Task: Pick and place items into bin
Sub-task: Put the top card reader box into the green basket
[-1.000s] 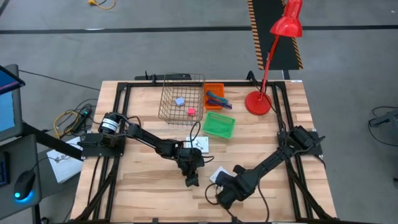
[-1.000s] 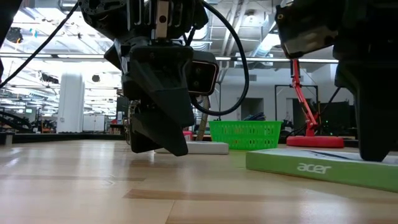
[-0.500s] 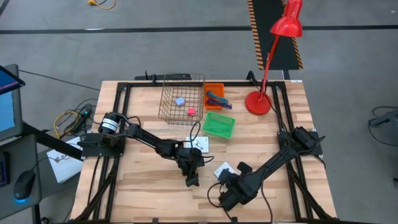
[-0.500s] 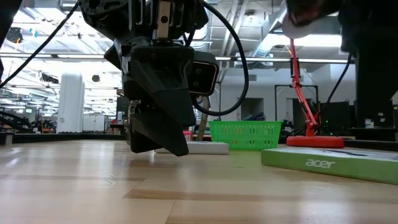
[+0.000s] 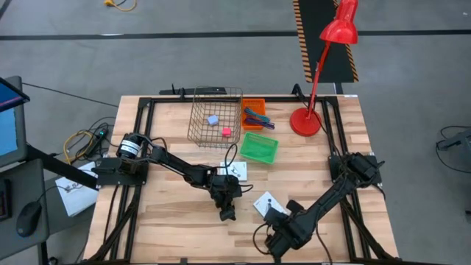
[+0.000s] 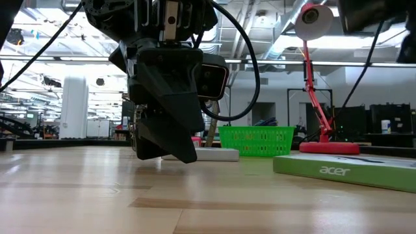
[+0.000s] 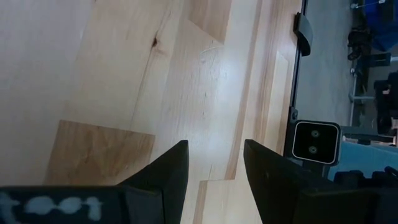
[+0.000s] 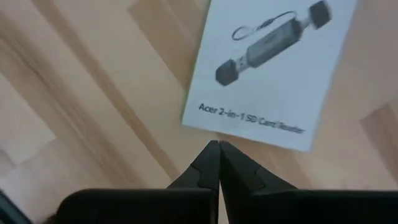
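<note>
Packet (image 5: 266, 202): flat white Acer card-reader pack, lay loose on the table just ahead of my right gripper (image 5: 277, 232), near the front edge; nothing was holding it.
Packet axis: in the high view its long side ran diagonally, from back-left toward front-right; in the right wrist view (image 8: 270, 68) the printed title line faced my fingertips (image 8: 218, 163), so I judged the pack's bottom short edge pointed at the gripper.
Second packet (image 5: 237, 170): sat mid-table beside the left arm, also not binned.
Bin (image 5: 215, 115): wire basket at the back of the table, held a lilac cube (image 5: 213, 119) and a pink cube (image 5: 227, 132).
Sticks (image 5: 255, 115): teal, blue and pink ones lay in the orange tray (image 5: 253, 104) just beside the bin, not in it.
Green basket (image 5: 259, 148): stood between tray and the packets; I couldn't tell if anything was inside.
Progress: I judged two cubes done; both packets and the sticks left, so well under half.
Right gripper: fingers pressed together, tips touching, holding nothing; tip hovered just short of the packet's near edge.
Left gripper (image 7: 214, 168): fingers a modest gap apart, empty, pointed down at bare wood mid-table; low view (image 6: 166, 140) showed it close above the surface.
Next, my guess: right jaws needed opening before any grab on that flat pack.
</note>
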Robot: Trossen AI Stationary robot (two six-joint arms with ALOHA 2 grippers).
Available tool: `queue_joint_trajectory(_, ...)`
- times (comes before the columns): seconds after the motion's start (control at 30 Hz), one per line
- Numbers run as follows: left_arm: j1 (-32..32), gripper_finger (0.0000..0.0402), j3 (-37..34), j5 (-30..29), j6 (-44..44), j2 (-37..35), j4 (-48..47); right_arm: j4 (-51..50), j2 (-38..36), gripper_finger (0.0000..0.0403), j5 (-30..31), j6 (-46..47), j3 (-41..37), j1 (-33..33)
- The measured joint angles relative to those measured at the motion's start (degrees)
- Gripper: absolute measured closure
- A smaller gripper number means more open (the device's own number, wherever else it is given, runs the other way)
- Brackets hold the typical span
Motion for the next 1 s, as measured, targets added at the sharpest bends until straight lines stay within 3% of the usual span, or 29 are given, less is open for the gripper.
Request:
queue_joint_trajectory(0.3, 0.0, 0.0258, 0.0, 0.03, -0.13, 0.0, -0.02, 10.32, -0.36, 0.0403, -2.97, 2.05, -7.81, -0.21)
queue_joint_trajectory(0.5, 0.0, 0.0258, 0.0, 0.04, -0.24, 0.0, -0.04, 11.96, -0.55, 0.0403, -3.73, 3.21, -8.99, 0.27)
queue_joint_trajectory(0.73, 0.02, 0.0258, 0.0, 0.33, -0.2, 0.0, -0.13, 11.83, 0.1, 0.0403, -5.18, -0.67, -3.24, 0.69)
queue_joint_trajectory(1.0, 0.0, 0.0258, 0.0, 3.77, 1.36, -0.04, -0.33, 6.88, -0.03, 0.0403, -2.72, -17.79, 4.84, 2.27)
